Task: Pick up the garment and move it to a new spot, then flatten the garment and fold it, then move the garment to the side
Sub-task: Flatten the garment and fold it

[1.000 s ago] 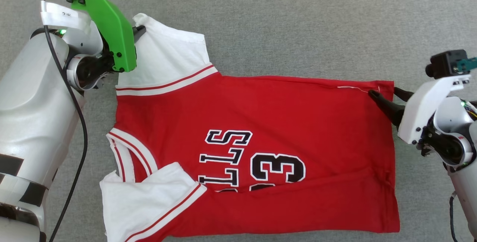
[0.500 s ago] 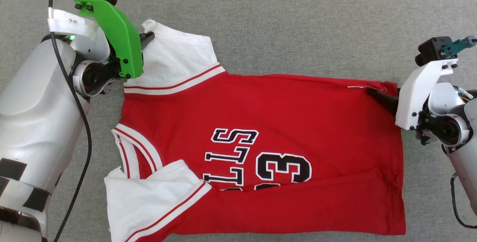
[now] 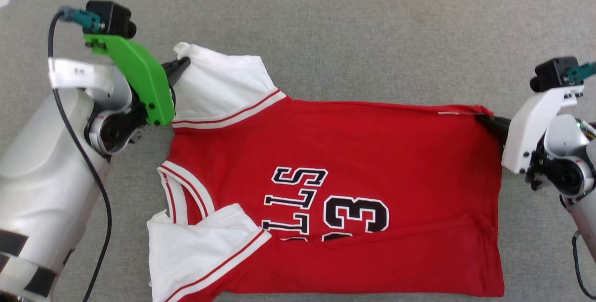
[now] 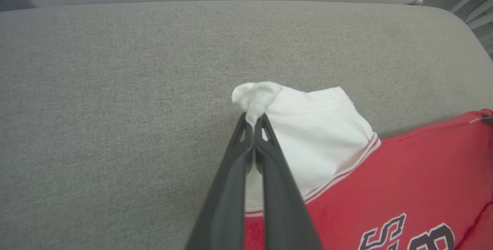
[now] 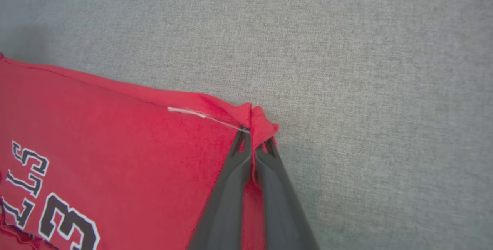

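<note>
Head view: red garment (image 3: 335, 153) spread mid grey cushion (image 3: 372, 36), short of far edge. Left gripper (image 3: 185, 63) clamped on white sleeve tip, right gripper (image 3: 485, 118) clamped on red hem corner.

The left arm (image 3: 37, 167) wears a glossy white shell with black bands; a green bracket (image 3: 139, 83) with dark screws carries a black camera (image 3: 109, 16) and teal plug; a black cable (image 3: 110, 213) runs alongside; the right bracket (image 3: 535, 123) is white; the left end effector (image 4: 254, 117) and right end effector (image 5: 256, 142) have slim dark fingers.
</note>
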Robot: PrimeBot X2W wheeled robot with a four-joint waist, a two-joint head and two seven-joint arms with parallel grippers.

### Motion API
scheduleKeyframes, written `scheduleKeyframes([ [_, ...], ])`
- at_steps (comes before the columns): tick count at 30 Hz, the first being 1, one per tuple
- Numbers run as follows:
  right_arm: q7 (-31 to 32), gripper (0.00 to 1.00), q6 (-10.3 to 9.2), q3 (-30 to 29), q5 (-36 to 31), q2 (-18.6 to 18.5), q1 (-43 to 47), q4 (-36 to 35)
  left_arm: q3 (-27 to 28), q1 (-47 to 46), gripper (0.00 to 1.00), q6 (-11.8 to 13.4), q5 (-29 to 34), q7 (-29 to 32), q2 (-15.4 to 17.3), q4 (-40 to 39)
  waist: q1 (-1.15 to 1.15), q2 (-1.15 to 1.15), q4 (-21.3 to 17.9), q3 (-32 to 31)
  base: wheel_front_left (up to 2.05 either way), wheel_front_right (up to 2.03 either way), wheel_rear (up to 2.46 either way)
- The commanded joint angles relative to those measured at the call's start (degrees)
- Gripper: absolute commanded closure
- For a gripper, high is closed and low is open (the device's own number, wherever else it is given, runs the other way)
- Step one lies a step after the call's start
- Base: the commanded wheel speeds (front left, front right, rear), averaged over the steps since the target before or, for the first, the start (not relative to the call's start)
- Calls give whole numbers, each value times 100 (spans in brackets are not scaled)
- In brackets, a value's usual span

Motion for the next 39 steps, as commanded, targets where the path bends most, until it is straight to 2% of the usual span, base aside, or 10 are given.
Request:
scheduleKeyframes([
  [1, -66, 100, 2, -32, 49, -38, 221, -49, 28, 207, 100, -17, -62, -132, 84, -86, 0, 0, 97, -253, 0, 0, 0],
  [8, -351, 100, 2, -211, 13, -91, 1094, -390, 154, 1293, 100, -17, -364, -778, 294, -776, 0, 0, 237, -619, 0, 0, 0],
  [11, -444, 100, 2, -320, -20, -54, 1484, -508, 183, 1800, 100, 57, -392, -1020, 405, -1107, 0, 0, 308, -717, 0, 0, 0],
  [18, -737, 100, 2, -705, -180, 69, 2273, -744, 254, 3073, 100, 552, -440, -1509, 662, -1959, 0, 0, 439, -916, 0, 0, 0],
  [22, -906, 100, 2, -979, -317, 224, 2689, -882, 241, 3681, 100, 769, -611, -1609, 638, -2317, 0, 0, 518, -974, 0, 0, 0],
  [29, -983, 100, 2, -1428, -565, 491, 3251, -1157, 167, 4299, 100, 950, -738, -1690, 636, -2500, 0, 0, 544, -942, 0, 0, 0],
  [38, -850, 100, 2, -1838, -837, 847, 3808, -1434, 5, 4554, 100, 1055, -744, -1664, 521, -2224, 0, 0, 488, -931, 0, 0, 0],
  [39, -825, 84, 2, -1859, -869, 897, 3851, -1430, -19, 4544, 100, 1044, -729, -1677, 482, -2170, 0, 0, 481, -931, 0, 0, 0],
])
